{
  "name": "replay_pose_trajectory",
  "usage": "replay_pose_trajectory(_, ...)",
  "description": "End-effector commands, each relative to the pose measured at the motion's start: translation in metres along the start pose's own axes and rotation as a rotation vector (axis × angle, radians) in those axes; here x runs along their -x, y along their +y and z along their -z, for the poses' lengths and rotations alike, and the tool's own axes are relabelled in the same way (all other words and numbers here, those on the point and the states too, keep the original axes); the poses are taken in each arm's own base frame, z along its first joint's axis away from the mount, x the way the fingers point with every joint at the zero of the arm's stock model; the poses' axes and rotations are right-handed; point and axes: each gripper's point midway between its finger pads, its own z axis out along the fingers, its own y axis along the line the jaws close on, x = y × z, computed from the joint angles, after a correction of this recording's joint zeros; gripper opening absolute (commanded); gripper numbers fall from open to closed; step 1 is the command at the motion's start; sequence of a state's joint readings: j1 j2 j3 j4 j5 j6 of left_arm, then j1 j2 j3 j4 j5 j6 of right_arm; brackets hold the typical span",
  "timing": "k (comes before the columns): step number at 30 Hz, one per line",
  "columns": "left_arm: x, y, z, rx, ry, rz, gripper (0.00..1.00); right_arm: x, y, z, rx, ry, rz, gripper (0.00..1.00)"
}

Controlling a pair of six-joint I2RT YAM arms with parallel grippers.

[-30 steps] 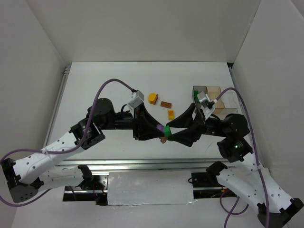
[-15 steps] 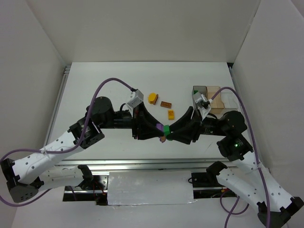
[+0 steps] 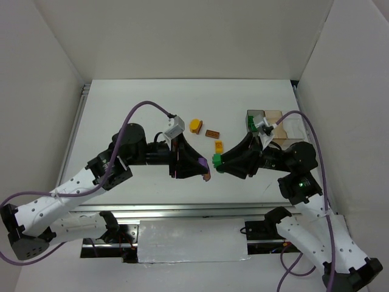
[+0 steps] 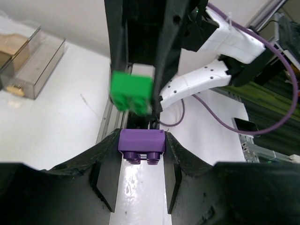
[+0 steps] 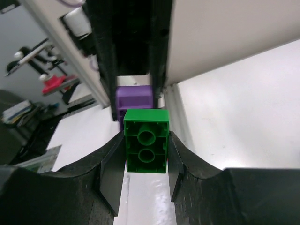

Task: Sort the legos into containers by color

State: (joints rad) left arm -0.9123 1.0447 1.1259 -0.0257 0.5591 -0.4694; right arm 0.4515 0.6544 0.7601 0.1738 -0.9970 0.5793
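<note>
White desk (image 3: 121, 109): right hand (image 5: 146, 145) gripped green brick (image 5: 146, 140), left hand (image 4: 141, 146) gripped purple brick (image 4: 141, 140), bricks just apart; containers (image 3: 275, 117) lay rightward, nearer the right hand.

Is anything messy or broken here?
Nothing looks broken or spilled. The left end effector grips a purple brick and the right end effector a green brick, facing each other above the table. An orange rounded brick, a brown brick and a yellow brick lie loose, not in the tray.
</note>
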Motion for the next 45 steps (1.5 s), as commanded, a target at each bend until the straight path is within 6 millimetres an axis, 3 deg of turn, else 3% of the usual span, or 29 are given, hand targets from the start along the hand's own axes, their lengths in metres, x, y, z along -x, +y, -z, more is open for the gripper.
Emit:
replay_pose_trajectory(1, 0.012, -0.006, 0.016, 0.013, -0.006, -0.046, 0.0, 0.019, -0.01, 0.009, 0.007, -0.069, 0.063, 0.0)
replay_pose_trajectory(5, 0.008, 0.005, 0.025, 0.04, -0.004, -0.031, 0.0, 0.025, -0.015, 0.013, 0.003, -0.075, 0.071, 0.0)
replay_pose_trajectory(6, 0.006, 0.012, 0.028, 0.056, -0.005, -0.019, 0.0, 0.026, -0.024, 0.014, -0.042, -0.081, 0.046, 0.0)
replay_pose_trajectory(7, 0.009, 0.012, 0.032, 0.072, -0.019, -0.026, 0.0, 0.03, -0.04, 0.017, -0.122, -0.086, 0.134, 0.0)
replay_pose_trajectory(8, 0.009, 0.015, 0.035, 0.099, -0.016, -0.019, 0.0, 0.038, -0.075, 0.025, -0.334, -0.133, 0.067, 0.0)
replay_pose_trajectory(9, 0.01, 0.02, 0.038, 0.139, -0.019, -0.019, 0.0, 0.043, -0.097, 0.034, -0.459, -0.171, 0.059, 0.0)
replay_pose_trajectory(10, 0.003, 0.034, 0.046, 0.242, 0.004, 0.012, 0.0, 0.044, -0.123, 0.044, -0.583, -0.189, 0.058, 0.0)
replay_pose_trajectory(11, 0.007, 0.04, 0.052, 0.301, -0.002, 0.015, 0.0, 0.051, -0.167, 0.076, -0.862, -0.274, 0.013, 0.0)
replay_pose_trajectory(12, 0.008, 0.047, 0.06, 0.373, -0.006, 0.031, 0.0, 0.044, -0.204, 0.099, -1.056, -0.292, -0.057, 0.0)
replay_pose_trajectory(13, 0.009, 0.068, 0.073, 0.525, -0.024, 0.045, 0.0, 0.048, -0.226, 0.122, -1.219, -0.343, -0.107, 0.0)
replay_pose_trajectory(14, -0.002, 0.076, 0.083, 0.593, 0.006, 0.07, 0.0, 0.035, -0.249, 0.155, -1.421, -0.342, -0.17, 0.0)
replay_pose_trajectory(15, -0.004, 0.081, 0.091, 0.637, 0.008, 0.069, 0.0, 0.012, -0.286, 0.198, -1.7, -0.311, -0.223, 0.0)
replay_pose_trajectory(16, -0.004, 0.083, 0.101, 0.682, -0.003, 0.064, 0.0, 0.023, -0.298, 0.211, -1.802, -0.346, -0.26, 0.0)
replay_pose_trajectory(17, -0.008, 0.085, 0.105, 0.698, 0.007, 0.063, 0.0, 0.009, -0.308, 0.226, -1.905, -0.276, -0.298, 0.0)
replay_pose_trajectory(18, -0.013, 0.082, 0.112, 0.707, 0.019, 0.056, 0.0, -0.015, -0.335, 0.243, -2.014, -0.182, -0.34, 0.0)
replay_pose_trajectory(19, -0.015, 0.082, 0.117, 0.718, 0.025, 0.053, 0.0, -0.004, -0.345, 0.243, -2.036, -0.178, -0.344, 0.0)
replay_pose_trajectory(21, -0.023, 0.08, 0.127, 0.728, 0.036, 0.034, 0.0, -0.015, -0.369, 0.257, -2.08, -0.137, -0.362, 0.0)
replay_pose_trajectory(22, -0.026, 0.079, 0.129, 0.726, 0.036, 0.03, 0.0, -0.01, -0.377, 0.258, -2.071, -0.13, -0.351, 0.0)
replay_pose_trajectory(24, -0.034, 0.083, 0.139, 0.764, 0.035, 0.017, 0.0, -0.019, -0.394, 0.267, -2.083, -0.083, -0.371, 0.0)
replay_pose_trajectory(25, -0.036, 0.083, 0.141, 0.764, 0.033, 0.009, 0.0, -0.011, -0.403, 0.261, -2.037, -0.055, -0.363, 0.0)
replay_pose_trajectory(26, -0.046, 0.088, 0.142, 0.772, 0.05, 0.014, 0.0, -0.028, -0.413, 0.264, -2.041, 0.023, -0.39, 0.0)
replay_pose_trajectory(28, -0.049, 0.089, 0.143, 0.774, 0.031, 0.01, 0.0, -0.03, -0.421, 0.266, -2.056, 0.073, -0.397, 0.0)
replay_pose_trajectory(29, -0.057, 0.093, 0.142, 0.779, 0.041, 0.026, 0.0, -0.045, -0.427, 0.269, -2.065, 0.13, -0.421, 0.0)
replay_pose_trajectory(34, -0.068, 0.095, 0.14, 0.767, 0.067, 0.05, 0.0, -0.065, -0.429, 0.27, -2.051, 0.153, -0.46, 0.04)
replay_pose_trajectory(39, -0.076, 0.1, 0.14, 0.777, 0.098, 0.052, 0.0, -0.061, -0.434, 0.26, -1.996, 0.124, -0.455, 0.13)
replay_pose_trajectory(41, -0.076, 0.099, 0.14, 0.773, 0.097, 0.05, 0.0, -0.065, -0.435, 0.257, -1.98, 0.144, -0.464, 0.24)
replay_pose_trajectory(45, -0.075, 0.098, 0.141, 0.775, 0.09, 0.047, 0.0, -0.064, -0.439, 0.247, -1.924, 0.147, -0.478, 0.31)
